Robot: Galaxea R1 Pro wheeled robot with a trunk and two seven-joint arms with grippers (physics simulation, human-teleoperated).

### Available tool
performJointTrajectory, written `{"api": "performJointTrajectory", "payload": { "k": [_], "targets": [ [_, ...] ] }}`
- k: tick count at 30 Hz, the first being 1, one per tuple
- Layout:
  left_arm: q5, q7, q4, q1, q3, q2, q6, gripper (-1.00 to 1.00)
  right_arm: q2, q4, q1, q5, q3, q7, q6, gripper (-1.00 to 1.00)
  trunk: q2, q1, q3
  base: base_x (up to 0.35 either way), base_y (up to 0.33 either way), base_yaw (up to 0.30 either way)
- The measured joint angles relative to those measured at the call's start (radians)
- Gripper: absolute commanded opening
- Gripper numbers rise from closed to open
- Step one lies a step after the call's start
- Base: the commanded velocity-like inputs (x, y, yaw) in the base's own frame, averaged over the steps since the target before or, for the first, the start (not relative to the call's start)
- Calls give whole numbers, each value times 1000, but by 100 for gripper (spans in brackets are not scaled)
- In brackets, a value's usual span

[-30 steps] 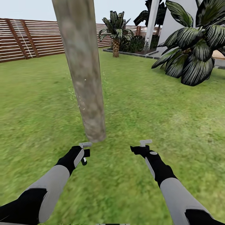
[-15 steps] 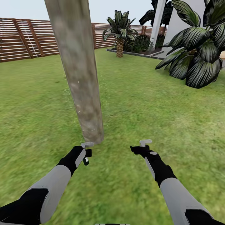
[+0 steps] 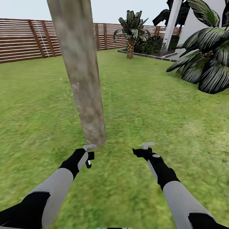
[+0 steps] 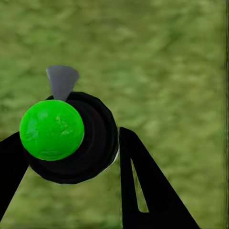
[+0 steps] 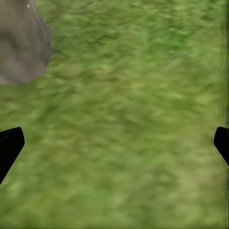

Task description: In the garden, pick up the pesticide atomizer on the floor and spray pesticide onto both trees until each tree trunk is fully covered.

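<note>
Leftward the view has swung, while the left gripper (image 3: 88, 156) pinches the pesticide atomizer (image 4: 71, 136) — light, rigid, round-bodied — right gripper (image 3: 144, 147) spread empty.

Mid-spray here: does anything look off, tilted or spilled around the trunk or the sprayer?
Nothing stands out. The pesticide atomizer sits between the left gripper's fingers by the base of the tree trunk. The trunk's lean looks like camera perspective. No spill shows on the lawn. The right gripper is open and empty.
</note>
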Motion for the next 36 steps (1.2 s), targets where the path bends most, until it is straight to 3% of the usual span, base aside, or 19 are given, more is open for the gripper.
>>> {"api": "performJointTrajectory", "payload": {
  "k": [12,21,26,33,36],
  "targets": [
    [0,0,-1,1,0,0,1,-100,0,0,-1,0,0,-1,0,100,0,0,0,-131,-260,246],
    [1,3,0,1,0,0,0,-100,-6,1,0,3,0,0,0,100,0,0,0,28,-254,34],
    [2,4,0,1,0,0,0,-100,-7,2,0,2,0,0,-1,100,0,0,0,4,-32,9],
    [0,-2,-3,7,0,1,3,-100,-1,-2,0,0,-1,-1,-1,100,0,0,-2,0,-1,235],
    [-4,-3,-63,7,-5,8,16,-100,-1,-1,0,0,-1,-1,-1,100,0,0,-3,0,0,268]
  ]
}}
